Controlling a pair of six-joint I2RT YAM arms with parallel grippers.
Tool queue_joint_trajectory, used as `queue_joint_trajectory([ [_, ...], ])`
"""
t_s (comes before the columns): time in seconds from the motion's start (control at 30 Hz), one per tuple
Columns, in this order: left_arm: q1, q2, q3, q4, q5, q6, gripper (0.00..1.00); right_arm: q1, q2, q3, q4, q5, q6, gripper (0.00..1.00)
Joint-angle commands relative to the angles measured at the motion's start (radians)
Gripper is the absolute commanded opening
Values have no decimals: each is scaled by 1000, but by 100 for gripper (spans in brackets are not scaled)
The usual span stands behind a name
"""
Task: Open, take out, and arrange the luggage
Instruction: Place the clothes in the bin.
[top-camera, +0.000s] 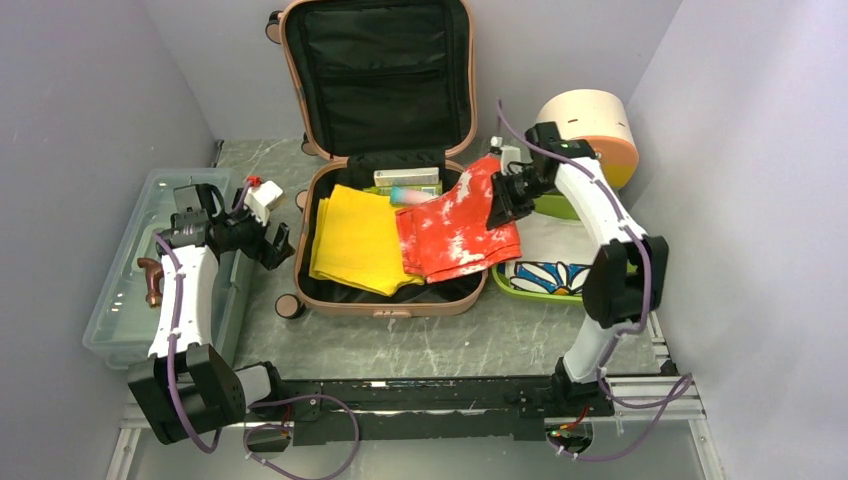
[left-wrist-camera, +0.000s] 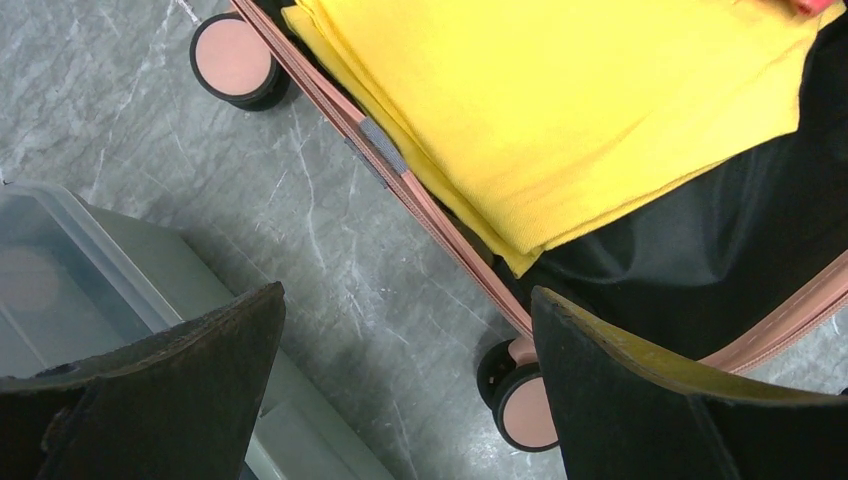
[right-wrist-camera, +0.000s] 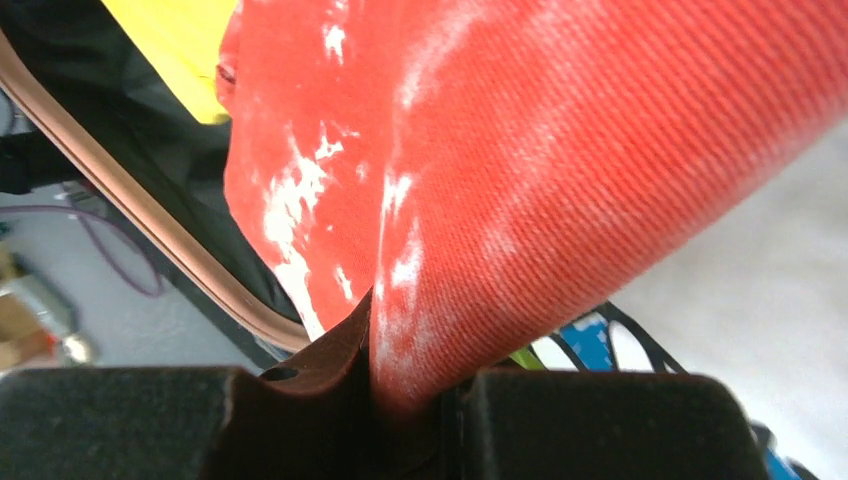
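The salmon-pink luggage (top-camera: 300, 285) lies open in the middle, its lid (top-camera: 378, 75) standing up with black lining. Inside lie a folded yellow cloth (top-camera: 355, 240), a red-and-white cloth (top-camera: 450, 235) and small boxes (top-camera: 408, 180) at the back. My right gripper (top-camera: 503, 205) is shut on the red cloth's right edge (right-wrist-camera: 500, 180) and lifts it over the luggage's right rim. My left gripper (top-camera: 275, 245) is open and empty above the table beside the luggage's left rim (left-wrist-camera: 400, 180), with the yellow cloth (left-wrist-camera: 560, 100) and two wheels (left-wrist-camera: 232, 58) in its view.
A clear plastic bin (top-camera: 125, 300) holding a brown object (top-camera: 152, 280) stands at the left. A lime-green tray (top-camera: 550, 292) with a flower-print cloth (top-camera: 550, 262) lies to the right of the luggage. A round cream and orange box (top-camera: 592, 125) sits at the back right.
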Motion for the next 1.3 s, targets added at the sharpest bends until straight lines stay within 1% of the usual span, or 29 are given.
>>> queue_joint_trajectory([
  [0.0, 11, -6, -1, -13, 61, -15, 98, -80, -164, -2, -49, 164, -143, 0],
  [0.13, 13, -2, -5, -16, 76, -13, 98, -165, -191, -8, -86, 214, -198, 0],
  [0.33, 19, 3, -9, -15, 92, -10, 98, -296, -218, -70, -84, 262, -297, 0],
  [0.53, 21, 10, -9, -16, 102, -7, 98, -411, -184, -64, -110, 278, -402, 0],
  [0.7, 23, 6, -10, -17, 105, -7, 98, -496, -123, -29, -144, 273, -470, 0],
  [0.8, 27, 6, -12, -17, 109, -5, 98, -533, -91, -15, -168, 266, -505, 0],
  [0.97, 31, 9, -10, -18, 116, -5, 98, -581, -73, -42, -145, 295, -532, 0],
  [1.07, 32, 10, -10, -18, 118, -6, 98, -599, -64, -48, -147, 287, -543, 0],
  [1.2, 35, 13, -9, -19, 123, -5, 99, -602, -56, -83, -110, 319, -542, 0],
  [1.23, 35, 13, -9, -20, 123, -6, 99, -602, -52, -90, -102, 333, -540, 8],
  [1.27, 35, 14, -9, -21, 124, -6, 99, -601, -49, -97, -93, 350, -538, 19],
])
